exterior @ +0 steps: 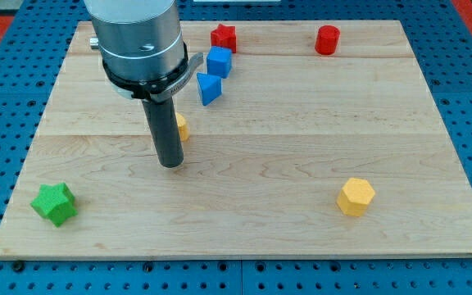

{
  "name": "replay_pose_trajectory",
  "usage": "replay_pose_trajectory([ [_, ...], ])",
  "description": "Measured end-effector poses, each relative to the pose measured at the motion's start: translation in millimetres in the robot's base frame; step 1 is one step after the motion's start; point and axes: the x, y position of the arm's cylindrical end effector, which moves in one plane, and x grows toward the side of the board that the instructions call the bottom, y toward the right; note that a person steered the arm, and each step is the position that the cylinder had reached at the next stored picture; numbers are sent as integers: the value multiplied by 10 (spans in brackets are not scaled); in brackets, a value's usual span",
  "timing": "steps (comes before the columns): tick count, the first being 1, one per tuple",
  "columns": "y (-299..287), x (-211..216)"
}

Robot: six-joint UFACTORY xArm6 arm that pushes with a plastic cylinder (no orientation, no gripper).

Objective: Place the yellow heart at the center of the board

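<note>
The yellow heart (pixel 182 127) lies left of the board's middle, mostly hidden behind my rod; only a sliver of it shows at the rod's right side. My tip (pixel 170 164) rests on the wooden board (pixel 301 123) just below and slightly left of the heart, close to it; I cannot tell whether they touch.
A blue cube (pixel 219 61) and a blue triangle (pixel 208 88) sit above the heart. A red star (pixel 224 37) and a red cylinder (pixel 327 39) lie along the view's top. A yellow hexagon (pixel 356 197) is at lower right, a green star (pixel 54 203) at lower left.
</note>
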Motion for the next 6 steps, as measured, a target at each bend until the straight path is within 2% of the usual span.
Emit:
replay_pose_trajectory([
  [1,0,0],
  [2,-239,-57],
  [3,-380,-380],
  [4,-233,-535],
  [5,161,-535],
  [6,275,-535],
])
